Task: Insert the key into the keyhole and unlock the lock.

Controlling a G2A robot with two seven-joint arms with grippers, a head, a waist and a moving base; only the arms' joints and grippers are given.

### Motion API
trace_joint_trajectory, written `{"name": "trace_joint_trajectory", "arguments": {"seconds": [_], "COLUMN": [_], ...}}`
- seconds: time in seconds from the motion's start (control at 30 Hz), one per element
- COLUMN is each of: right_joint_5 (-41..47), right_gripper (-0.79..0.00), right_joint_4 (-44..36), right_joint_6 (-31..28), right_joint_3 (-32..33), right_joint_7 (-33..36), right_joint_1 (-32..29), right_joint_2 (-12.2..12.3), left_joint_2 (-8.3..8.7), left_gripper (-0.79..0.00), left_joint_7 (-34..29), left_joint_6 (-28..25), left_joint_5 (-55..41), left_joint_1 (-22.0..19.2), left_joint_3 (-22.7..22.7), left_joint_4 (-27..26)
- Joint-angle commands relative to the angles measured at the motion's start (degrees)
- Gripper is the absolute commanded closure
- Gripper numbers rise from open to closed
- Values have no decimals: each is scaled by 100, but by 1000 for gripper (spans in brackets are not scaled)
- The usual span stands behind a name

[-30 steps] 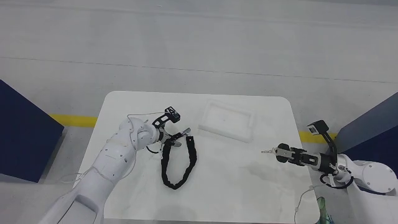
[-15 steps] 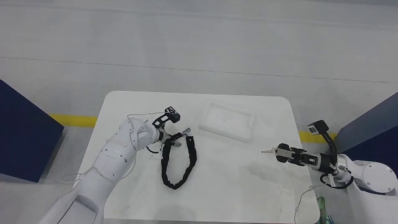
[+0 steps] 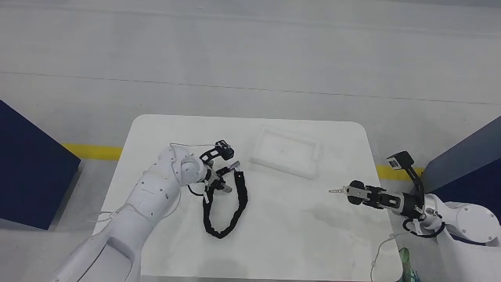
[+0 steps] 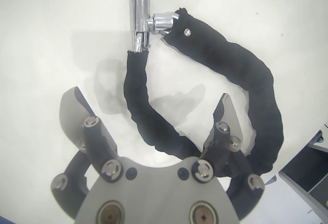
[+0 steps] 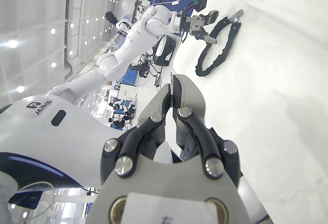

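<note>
A black fabric-sleeved chain lock lies looped on the white table, its chrome lock cylinder joining the two ends. My left gripper hovers open over the loop, with one stretch of chain passing between its fingers untouched. In the top view the left gripper sits at the loop's upper end. Far to the right, my right gripper is shut on the small key, whose tip points toward the lock. The key shows edge-on between the right gripper's pads.
A shallow white tray lies at the back of the table, right of the lock. Bare tabletop separates the lock from the key. Dark blue partitions stand off both sides of the table.
The left wrist has turned and shifted slightly right and toward the chain's upper end. The right arm with the key has stayed put.
</note>
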Motion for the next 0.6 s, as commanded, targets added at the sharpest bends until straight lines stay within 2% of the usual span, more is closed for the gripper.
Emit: {"name": "trace_joint_trajectory", "arguments": {"seconds": [0.0,0.13,0.2,0.23,0.27,0.4,0.57], "right_joint_5": [0,0,0,0,0,0,0], "right_gripper": [0,0,0,0,0,0,0], "right_joint_4": [0,0,0,0,0,0,0], "right_joint_6": [0,0,0,0,0,0,0], "right_joint_3": [0,0,0,0,0,0,0], "right_joint_7": [0,0,0,0,0,0,0], "right_joint_1": [0,0,0,0,0,0,0], "right_joint_2": [0,0,0,0,0,0,0], "left_joint_2": [-61,-174,-221,-244,-258,-334,-406], "left_gripper": [-785,-773,-520,-434,-385,-342,-336], "left_joint_7": [51,140,203,229,250,357,484], "left_joint_6": [-31,-45,-12,7,25,105,137], "left_joint_5": [-20,7,23,34,47,109,137], "left_joint_1": [-53,-147,-187,-205,-219,-271,-317], "left_joint_3": [46,143,176,193,204,263,299], "left_joint_4": [165,426,548,601,632,783,923]}}
